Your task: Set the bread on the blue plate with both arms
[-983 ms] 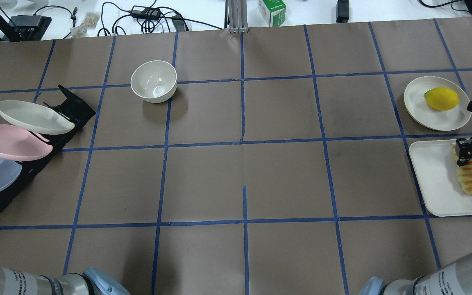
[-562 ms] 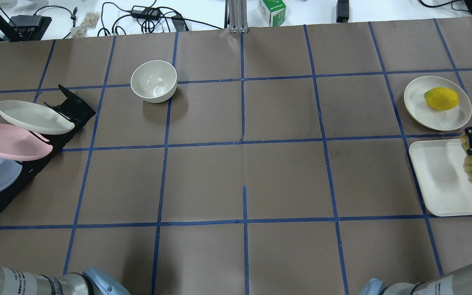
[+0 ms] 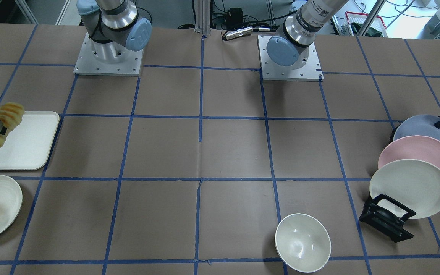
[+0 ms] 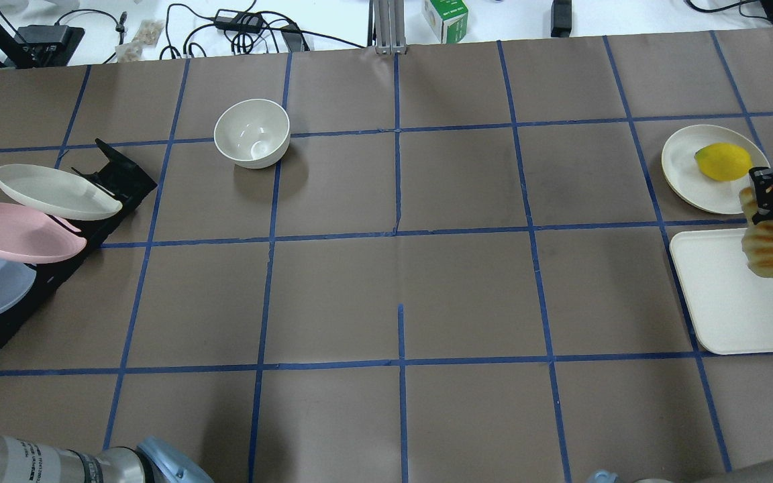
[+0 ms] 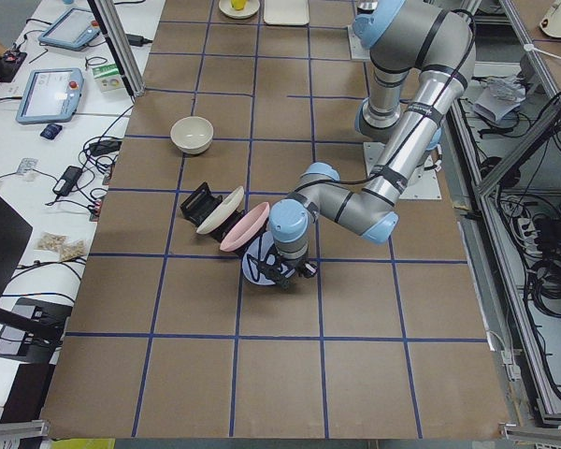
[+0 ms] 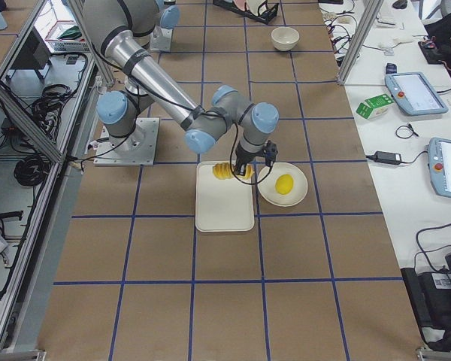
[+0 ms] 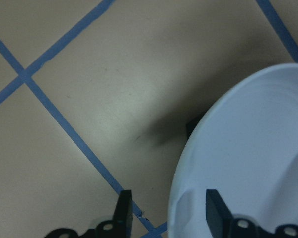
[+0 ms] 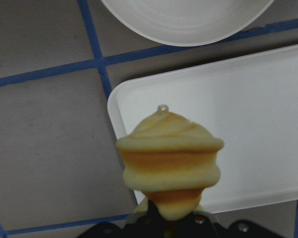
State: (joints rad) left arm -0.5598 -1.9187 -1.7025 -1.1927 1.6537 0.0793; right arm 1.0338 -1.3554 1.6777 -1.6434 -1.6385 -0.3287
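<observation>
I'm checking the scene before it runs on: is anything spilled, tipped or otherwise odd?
Nothing is spilled or broken. One oddity: the right claw holds the bread by one end, so the loaf dangles over the white tray rather than level. The bowl stands upright.

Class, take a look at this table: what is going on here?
The right gripper is shut on the bread, holding it in the air over the white tray. The left gripper is open at the blue plate, its jaws on either side of the rim, while the plate sits in the black rack.
</observation>
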